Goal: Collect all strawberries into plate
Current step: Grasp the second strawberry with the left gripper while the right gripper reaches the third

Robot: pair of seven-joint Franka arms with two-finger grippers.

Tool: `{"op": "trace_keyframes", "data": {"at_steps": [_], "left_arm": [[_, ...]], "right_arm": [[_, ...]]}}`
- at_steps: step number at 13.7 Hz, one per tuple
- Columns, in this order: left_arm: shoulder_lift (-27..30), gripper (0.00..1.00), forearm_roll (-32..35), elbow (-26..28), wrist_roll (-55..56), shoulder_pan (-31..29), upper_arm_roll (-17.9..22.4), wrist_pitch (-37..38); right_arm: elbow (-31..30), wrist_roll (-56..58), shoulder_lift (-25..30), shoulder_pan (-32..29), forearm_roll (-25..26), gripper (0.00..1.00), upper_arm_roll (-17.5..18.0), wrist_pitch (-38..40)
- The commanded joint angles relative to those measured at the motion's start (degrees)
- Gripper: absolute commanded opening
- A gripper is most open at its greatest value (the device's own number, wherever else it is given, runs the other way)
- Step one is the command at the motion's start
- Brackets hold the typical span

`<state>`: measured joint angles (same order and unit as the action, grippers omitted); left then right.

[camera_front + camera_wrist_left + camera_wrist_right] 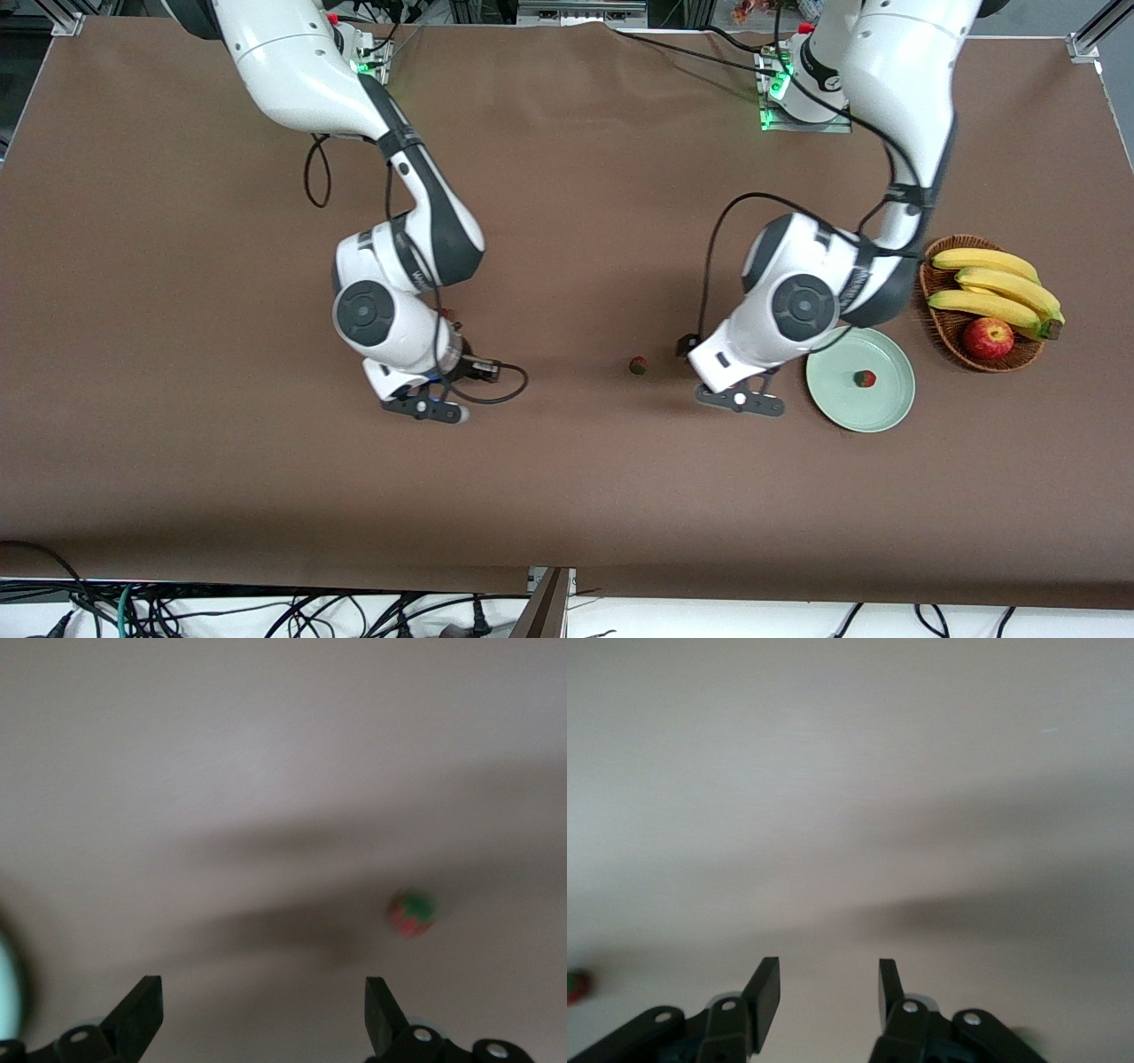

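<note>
The pale mint-green plate (890, 403) lies toward the left arm's end of the table. One strawberry (864, 378) lies in it. A second strawberry (638, 365) lies on the brown table between the two arms and shows in the left wrist view (412, 912). My left gripper (740, 400) is well above the table between that berry and the plate, open wide and empty (263, 1001). A third strawberry (446, 313) peeks out beside the right arm's wrist and shows at the edge of the right wrist view (576, 985). My right gripper (425, 409) is well above bare table, open and empty (828, 988).
A brown wicker basket (941, 330) with bananas (997, 288) and a red apple (988, 337) stands beside the plate, farther from the front camera. A loose cable (505, 390) loops from the right wrist. The plate's rim shows in the left wrist view (7, 983).
</note>
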<state>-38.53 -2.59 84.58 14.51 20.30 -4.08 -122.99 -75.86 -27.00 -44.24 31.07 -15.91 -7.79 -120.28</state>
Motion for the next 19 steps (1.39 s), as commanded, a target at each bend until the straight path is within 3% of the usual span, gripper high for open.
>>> {"op": "trace_keyframes", "data": {"at_steps": [1, 4, 9, 10, 13, 14, 15, 17, 19], "left_arm": [[-4.17, 1.00, -0.67, -0.56, 7.51, 4.29, 0.65, -6.28], [-7.95, 1.00, -0.22, -0.38, 13.34, 7.11, 0.82, -13.48], [-8.67, 0.97, -0.22, 3.30, 14.93, 9.05, 0.91, -16.84], [-8.49, 0.87, -0.22, 3.74, 14.93, 9.14, 0.91, -16.84], [-8.40, 0.11, -0.22, 3.75, 15.02, 9.14, 0.91, -16.84], [-8.23, 0.00, -0.22, 3.75, 15.37, 8.96, 0.91, -16.49], [-7.88, 0.00, -0.22, 3.75, 15.37, 8.70, 1.00, -16.23], [-6.39, 0.00, -0.22, 3.66, 15.19, 8.44, 1.44, -14.92], [-3.58, 0.00, -0.13, 3.05, 14.49, 7.91, 3.53, -9.23]], "right_arm": [[-14.45, 5.10, 8.18, 1.19, 0.62, 0.53, -1.78, -2.24], [-23.17, 7.23, 10.92, 1.10, 0.27, 0.52, -1.96, -6.10], [-26.62, 6.53, 10.40, 1.19, -0.43, 0.52, -1.44, -7.95], [-28.28, 6.35, 10.31, 1.19, -1.48, 0.52, -0.91, -10.22], [-32.94, 6.35, 10.13, 1.36, -2.28, 0.52, 1.20, -17.35], [-33.21, 6.35, 10.13, 1.45, -2.28, 0.51, 1.20, -17.45], [-33.13, 6.79, 10.48, 1.36, -2.28, 0.48, 1.20, -16.84], [-32.60, 7.40, 11.62, 1.36, -2.28, 0.30, 0.94, -15.00], [-31.46, 7.76, 13.12, 1.10, -2.28, 0.23, 0.68, -11.93]]}}
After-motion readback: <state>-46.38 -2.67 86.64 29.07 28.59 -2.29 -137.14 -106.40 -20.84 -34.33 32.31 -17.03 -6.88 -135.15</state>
